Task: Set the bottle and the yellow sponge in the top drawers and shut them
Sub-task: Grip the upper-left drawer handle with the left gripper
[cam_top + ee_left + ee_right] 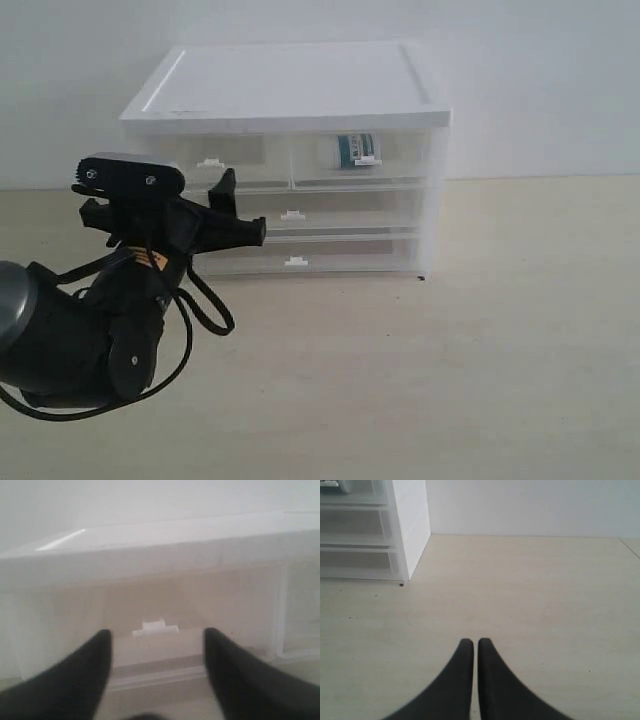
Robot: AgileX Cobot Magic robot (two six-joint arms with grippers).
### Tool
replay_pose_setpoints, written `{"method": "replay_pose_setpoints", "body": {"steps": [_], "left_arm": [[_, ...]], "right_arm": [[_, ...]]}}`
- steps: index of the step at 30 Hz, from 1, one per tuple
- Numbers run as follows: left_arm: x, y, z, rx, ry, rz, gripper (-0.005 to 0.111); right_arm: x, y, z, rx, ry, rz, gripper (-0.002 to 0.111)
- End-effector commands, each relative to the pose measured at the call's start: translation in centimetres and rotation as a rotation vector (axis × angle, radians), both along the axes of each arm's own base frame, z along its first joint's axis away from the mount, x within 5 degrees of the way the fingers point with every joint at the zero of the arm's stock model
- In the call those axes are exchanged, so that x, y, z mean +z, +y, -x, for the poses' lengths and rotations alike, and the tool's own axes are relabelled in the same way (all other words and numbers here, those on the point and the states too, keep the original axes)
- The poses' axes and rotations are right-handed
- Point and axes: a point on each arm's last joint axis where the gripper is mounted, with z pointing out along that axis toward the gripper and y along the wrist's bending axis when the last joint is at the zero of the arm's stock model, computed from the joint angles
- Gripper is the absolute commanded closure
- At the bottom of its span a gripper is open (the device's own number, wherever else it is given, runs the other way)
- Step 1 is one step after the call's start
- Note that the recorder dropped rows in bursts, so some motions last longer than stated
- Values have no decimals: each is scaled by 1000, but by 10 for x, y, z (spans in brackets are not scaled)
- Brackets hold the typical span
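**Left jaws spread at the left top drawer, right jaws pressed together over the table**

My left gripper (pixel 156 634) is right up against the front of the white drawer cabinet (pixel 290 85). Its two black fingers (pixel 97 647) are spread wide. In my left wrist view, the small white tab handle (pixel 155 627) of the left top drawer (pixel 240 168) sits between the fingertips and a little beyond them. I cannot tell whether either finger touches the drawer front. Nothing is held between them.

The bottle (pixel 354 150) is inside the right top drawer (pixel 405 160). Its teal label shows through the frosted front, just behind that drawer's handle. From the outside camera, both top drawers look pushed in, level with the frame. The two full-width drawers (pixel 340 215) below them look the same. I cannot make out the yellow sponge through the cloudy plastic of the left drawer.

My right gripper (pixel 471 643) is well above the bare beige table (pixel 480 350), well apart from the cabinet. The cabinet's corner shows off to one side in my right wrist view. The right fingers are pressed together with only a thin line between them, and they hold nothing. The outside camera does not show this arm.
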Motion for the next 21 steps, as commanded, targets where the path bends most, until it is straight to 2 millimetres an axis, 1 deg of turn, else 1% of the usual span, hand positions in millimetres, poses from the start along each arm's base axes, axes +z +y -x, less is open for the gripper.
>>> {"method": "replay_pose_setpoints", "body": {"steps": [1,2,3,5,6,8,10,12,19,21], "left_arm": [[6,-4,-1,-10,-19,13,20],[7,-4,-2,-7,-26,18,23],[11,-5,-7,-1,-43,21,33],[10,-4,-12,13,-46,23,38],[11,-3,-15,21,-50,28,38],[7,0,-20,36,-45,18,38],[-4,2,-24,45,-23,8,38],[-11,0,-26,43,-14,0,38],[-4,-5,-34,38,-45,18,38],[-3,-6,-34,38,-48,21,39]], "right_arm": [[-1,0,0,-1,-6,-1,107],[-1,0,0,-1,-6,-1,107],[-1,0,0,-1,-6,-1,107],[-1,0,0,-1,-6,-1,107],[-1,0,0,-1,-6,-1,107],[-1,0,0,-1,-6,-1,107],[-1,0,0,-1,-6,-1,107],[-1,0,0,-1,-6,-1,107],[-1,0,0,-1,-6,-1,107],[-1,0,0,-1,-6,-1,107]]}}
